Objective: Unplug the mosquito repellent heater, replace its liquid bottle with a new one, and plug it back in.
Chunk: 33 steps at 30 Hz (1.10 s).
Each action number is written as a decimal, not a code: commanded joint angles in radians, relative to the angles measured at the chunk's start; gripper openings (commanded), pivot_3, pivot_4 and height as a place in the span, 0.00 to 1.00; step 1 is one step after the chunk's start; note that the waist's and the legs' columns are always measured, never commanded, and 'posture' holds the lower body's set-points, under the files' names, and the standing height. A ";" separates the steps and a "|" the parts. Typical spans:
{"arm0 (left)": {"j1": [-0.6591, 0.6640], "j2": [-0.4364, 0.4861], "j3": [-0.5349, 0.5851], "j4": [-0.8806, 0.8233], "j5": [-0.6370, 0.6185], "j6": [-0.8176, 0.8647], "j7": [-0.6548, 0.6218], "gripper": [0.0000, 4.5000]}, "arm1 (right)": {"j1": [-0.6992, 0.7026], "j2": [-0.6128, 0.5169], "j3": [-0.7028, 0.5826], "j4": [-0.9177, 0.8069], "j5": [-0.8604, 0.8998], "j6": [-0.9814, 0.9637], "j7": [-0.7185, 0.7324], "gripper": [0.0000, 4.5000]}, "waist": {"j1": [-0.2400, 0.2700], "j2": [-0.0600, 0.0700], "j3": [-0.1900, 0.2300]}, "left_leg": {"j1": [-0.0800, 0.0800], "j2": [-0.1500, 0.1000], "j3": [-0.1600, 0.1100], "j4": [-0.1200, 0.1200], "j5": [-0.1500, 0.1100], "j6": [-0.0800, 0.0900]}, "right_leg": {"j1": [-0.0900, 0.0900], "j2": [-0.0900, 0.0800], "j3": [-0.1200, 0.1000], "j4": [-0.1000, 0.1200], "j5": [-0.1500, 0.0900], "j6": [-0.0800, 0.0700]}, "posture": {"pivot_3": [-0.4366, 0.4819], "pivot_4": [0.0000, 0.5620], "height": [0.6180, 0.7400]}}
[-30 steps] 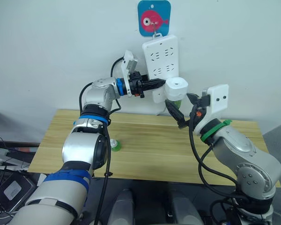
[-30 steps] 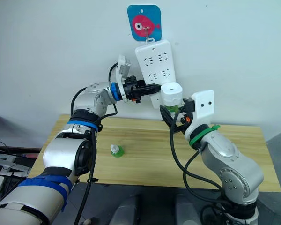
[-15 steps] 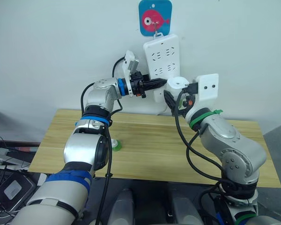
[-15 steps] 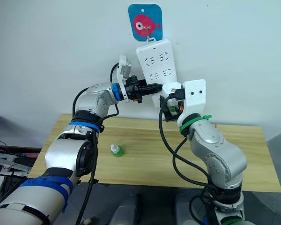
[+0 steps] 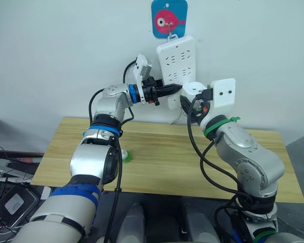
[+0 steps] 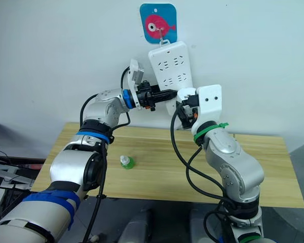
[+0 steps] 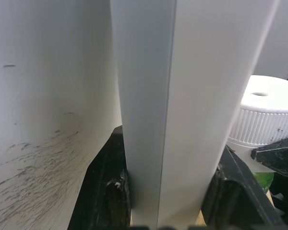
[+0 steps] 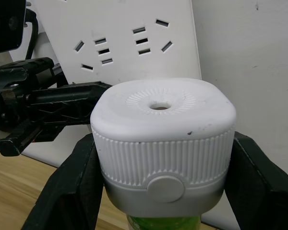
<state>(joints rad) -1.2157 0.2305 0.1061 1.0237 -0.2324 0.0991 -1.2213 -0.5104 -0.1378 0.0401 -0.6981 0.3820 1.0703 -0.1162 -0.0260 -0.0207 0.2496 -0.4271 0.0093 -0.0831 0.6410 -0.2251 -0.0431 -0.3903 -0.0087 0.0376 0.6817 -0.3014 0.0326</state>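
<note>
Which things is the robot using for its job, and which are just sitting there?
For the job:
- mosquito repellent heater, held in the right gripper
- power strip, its edge pinched by the left gripper

Just there:
- small green bottle on the table
- fish picture on the wall

One mosquito repellent heater (image 8: 162, 143), one power strip (image 6: 169, 66), one loose green bottle (image 6: 125, 162), one fish hook plaque (image 6: 158, 23), one table (image 6: 142, 172), two grippers.

We see a blue fish hook plaque (image 5: 168, 18) on the wall, and a wooden bench (image 5: 157, 162) below it.
</note>
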 commanded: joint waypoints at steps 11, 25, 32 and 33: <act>-0.020 0.016 -0.004 0.047 0.028 -0.045 0.075 0.30 | 0.044 0.021 -0.069 -0.161 -0.004 0.000 0.017 0.66 | -0.005 0.000 0.000 | 0.001 0.000 0.000 0.003 0.000 0.000 | 0.000 0.000 0.001 0.006 0.000 0.001 | 0.48 0.49 1.00; 0.050 0.112 0.021 -0.024 0.013 -0.022 0.067 0.99 | 0.078 0.046 -0.145 -0.097 0.006 -0.096 0.067 0.66 | -0.012 0.000 0.000 | -0.003 0.000 0.003 0.003 0.003 -0.004 | -0.012 0.000 0.004 0.016 0.000 0.001 | 0.51 0.43 1.00; 0.272 0.263 0.010 -0.365 -0.021 0.122 0.035 0.99 | 0.141 0.040 -0.173 -0.083 0.018 -0.131 0.103 0.66 | -0.036 0.000 0.000 | -0.003 0.004 0.002 -0.001 0.003 -0.004 | -0.017 0.006 0.004 0.018 -0.001 -0.002 | 0.53 0.43 1.00; 0.309 0.278 0.007 -0.429 -0.028 0.146 0.038 0.99 | 0.149 0.042 -0.177 -0.085 0.022 -0.132 0.105 0.66 | -0.032 0.000 0.000 | -0.003 0.006 0.001 -0.003 0.003 -0.005 | -0.017 0.006 0.003 0.018 -0.001 -0.002 | 0.54 0.43 1.00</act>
<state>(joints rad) -0.9256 0.4924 0.1054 0.7131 -0.2357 0.2130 -1.1867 -0.3587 -0.0999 -0.1276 -0.7513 0.3788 0.9705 -0.0225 -0.0582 -0.0206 0.2496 -0.4304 0.0164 -0.0828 0.6363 -0.2217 -0.0477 -0.4079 -0.0030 0.0402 0.7000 -0.3027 0.0304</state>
